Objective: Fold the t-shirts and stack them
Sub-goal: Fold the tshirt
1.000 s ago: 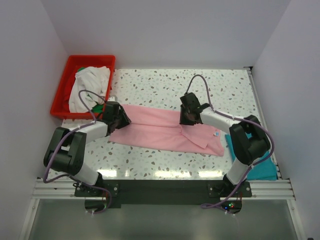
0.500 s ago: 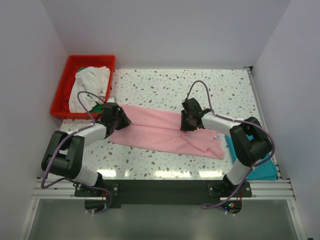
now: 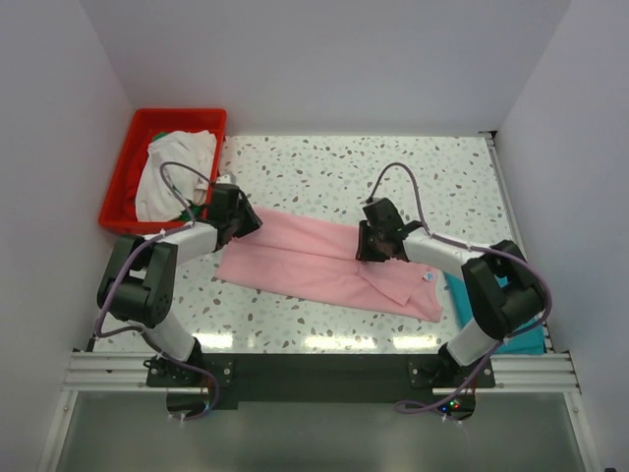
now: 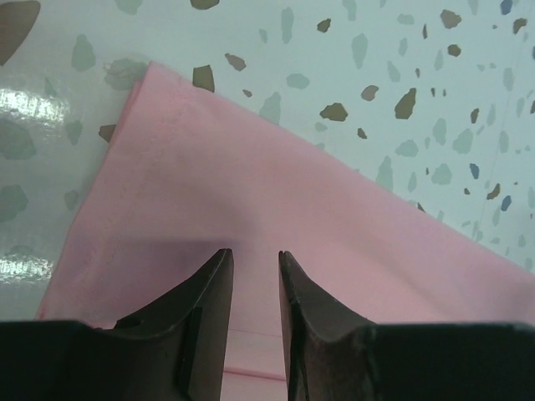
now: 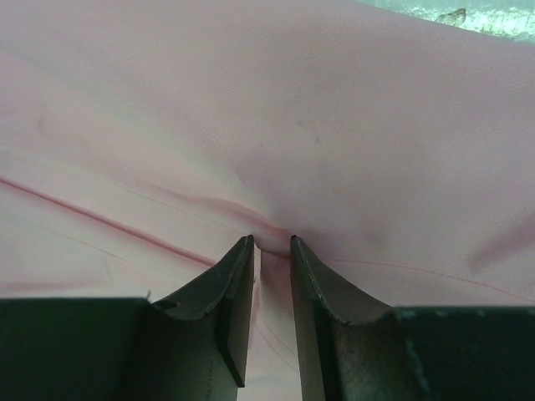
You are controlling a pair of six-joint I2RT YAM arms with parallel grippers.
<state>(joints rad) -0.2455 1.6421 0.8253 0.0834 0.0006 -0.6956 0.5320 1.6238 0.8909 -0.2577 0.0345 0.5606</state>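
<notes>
Looking down from the top camera, a pink t-shirt (image 3: 314, 261) lies stretched slantwise across the middle of the speckled desk (image 3: 324, 167), its small neck label (image 3: 427, 276) near the right end. The left fingers (image 3: 251, 221) sit on the shirt's far left corner, and the right fingers (image 3: 369, 251) press onto it right of centre, where a fold line runs across the cloth. An off-white t-shirt (image 3: 172, 172) is heaped in the red crate (image 3: 116, 202) at the far left corner of the desk. A teal t-shirt (image 3: 519, 337) lies at the near right of the desk, partly hidden behind the right arm.

From the left wrist, the two dark fingers stand almost together, with only a narrow slot between them. Pink cloth fills that slot, and a stepped edge of the fabric shows low between the tips. Beyond them the shirt's hemmed corner (image 4: 159, 125) lies flat on the desk.

From the right wrist, the fingers are likewise nearly closed, and they stand slightly apart over the pink fabric (image 5: 334, 125). Creases in the cloth run in toward the narrow gap, and a stitched seam crosses the shirt to the left of the tips.
</notes>
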